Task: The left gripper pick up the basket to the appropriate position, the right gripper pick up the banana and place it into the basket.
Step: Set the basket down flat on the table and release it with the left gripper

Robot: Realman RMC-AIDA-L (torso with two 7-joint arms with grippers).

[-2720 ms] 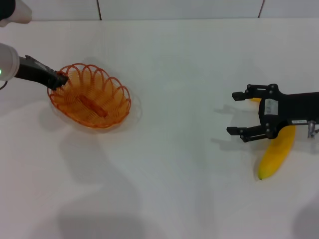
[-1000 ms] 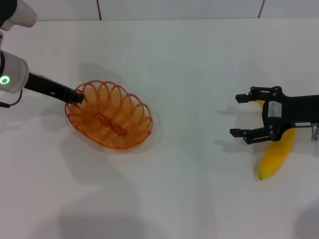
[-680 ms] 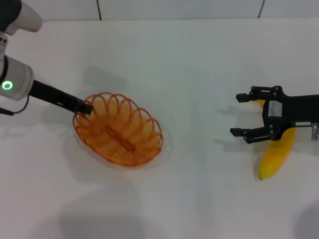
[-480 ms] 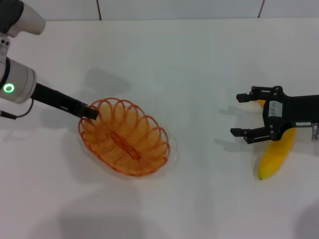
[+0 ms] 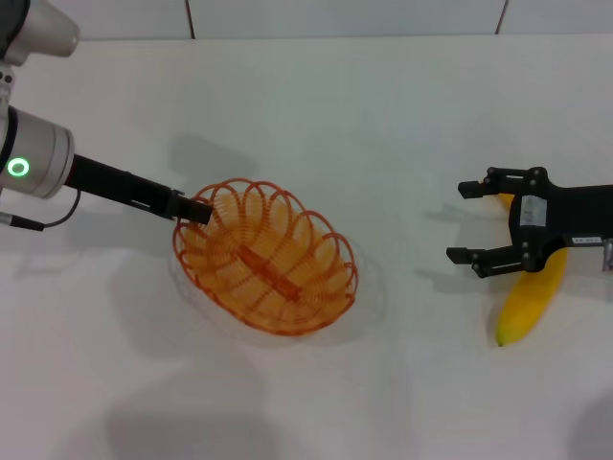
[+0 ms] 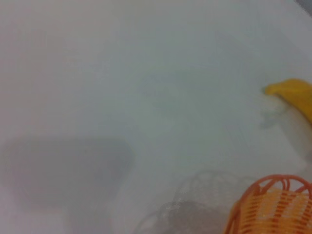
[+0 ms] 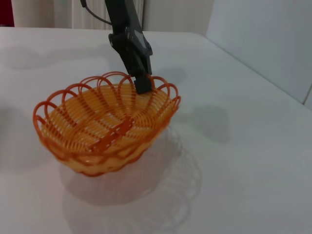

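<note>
The orange wire basket (image 5: 265, 257) hangs a little above the white table, held by its left rim in my left gripper (image 5: 194, 210), which is shut on it. The right wrist view shows the basket (image 7: 105, 122) tilted and lifted, with the left gripper (image 7: 141, 80) clamped on its far rim. A corner of the basket (image 6: 270, 207) and the banana's tip (image 6: 291, 96) appear in the left wrist view. The yellow banana (image 5: 532, 292) lies on the table at the right. My right gripper (image 5: 471, 222) hovers open over the banana's upper end, fingers pointing left.
The white table (image 5: 383, 125) stretches around both objects. A tiled wall edge (image 5: 345, 17) runs along the back. The basket's shadow (image 7: 146, 190) falls on the table beneath it.
My left gripper has carried the basket rightward and toward the front, from the far left to the table's centre-left. The right gripper and banana have barely moved.
</note>
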